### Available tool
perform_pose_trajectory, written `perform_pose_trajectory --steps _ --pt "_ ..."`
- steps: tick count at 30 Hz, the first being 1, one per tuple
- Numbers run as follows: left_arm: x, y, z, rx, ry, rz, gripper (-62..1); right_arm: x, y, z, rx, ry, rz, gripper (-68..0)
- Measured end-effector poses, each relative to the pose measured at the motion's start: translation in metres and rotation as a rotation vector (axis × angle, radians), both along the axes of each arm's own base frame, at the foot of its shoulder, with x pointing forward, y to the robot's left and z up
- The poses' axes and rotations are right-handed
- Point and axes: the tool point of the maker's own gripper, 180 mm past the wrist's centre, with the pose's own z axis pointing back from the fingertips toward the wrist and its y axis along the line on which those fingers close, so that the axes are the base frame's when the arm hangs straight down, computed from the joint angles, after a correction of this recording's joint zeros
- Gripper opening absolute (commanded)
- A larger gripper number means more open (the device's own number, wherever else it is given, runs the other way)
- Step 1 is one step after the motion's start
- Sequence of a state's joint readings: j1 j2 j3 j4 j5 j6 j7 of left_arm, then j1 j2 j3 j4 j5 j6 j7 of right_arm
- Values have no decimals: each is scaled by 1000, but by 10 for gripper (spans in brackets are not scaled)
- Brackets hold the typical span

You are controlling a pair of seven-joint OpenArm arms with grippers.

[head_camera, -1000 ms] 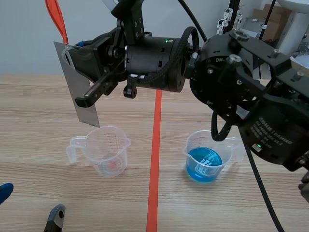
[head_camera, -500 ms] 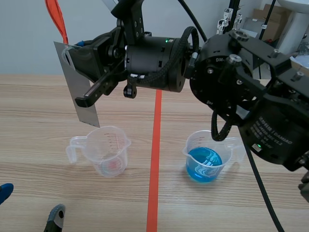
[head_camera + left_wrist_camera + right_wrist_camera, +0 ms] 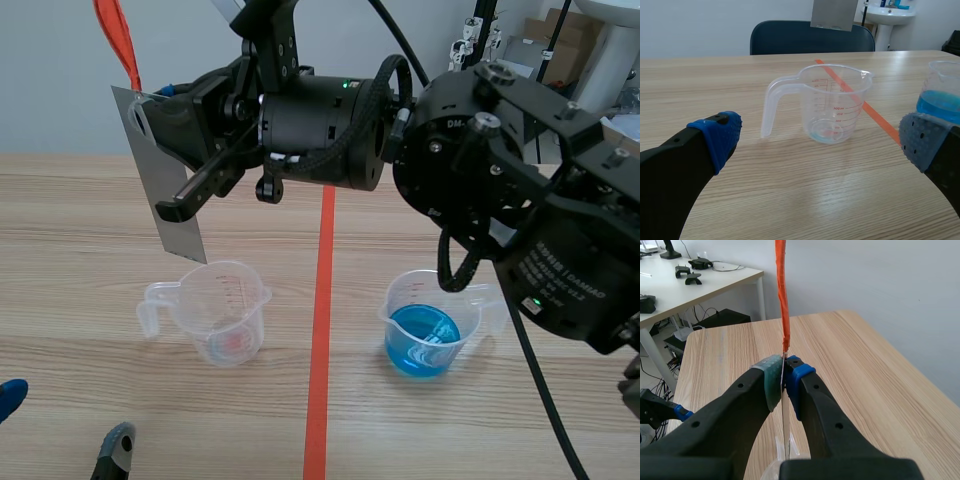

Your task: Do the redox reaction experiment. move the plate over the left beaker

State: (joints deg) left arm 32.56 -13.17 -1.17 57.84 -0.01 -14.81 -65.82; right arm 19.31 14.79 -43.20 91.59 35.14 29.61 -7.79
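My right gripper (image 3: 172, 150) comes across from the right and is shut on a thin grey metal plate (image 3: 172, 228). The plate hangs tilted, with its lower edge just above the far left rim of the clear left beaker (image 3: 222, 310). In the right wrist view the plate (image 3: 784, 407) shows edge-on, pressed between the pads of the gripper (image 3: 784, 379), with the beaker's rim (image 3: 776, 446) below it. My left gripper (image 3: 820, 144) stands open and low, near the table's front edge. The beaker (image 3: 832, 107) sits ahead of it and the plate's lower edge (image 3: 832, 14) hangs beyond.
A second beaker (image 3: 428, 322) with blue liquid stands right of the orange tape line (image 3: 322, 300). An orange ribbon (image 3: 118, 38) rises from the plate's top. The right arm's bulk (image 3: 520, 200) hangs over the table's right half. A chair (image 3: 810, 36) stands across the table.
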Motion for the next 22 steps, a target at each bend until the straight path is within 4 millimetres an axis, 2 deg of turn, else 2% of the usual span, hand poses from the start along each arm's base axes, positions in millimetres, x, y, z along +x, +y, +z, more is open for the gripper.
perform_pose_trajectory --steps 22 --pt "0 0 -3 5 14 -1 14 0 0 0 0 0 0 -669"
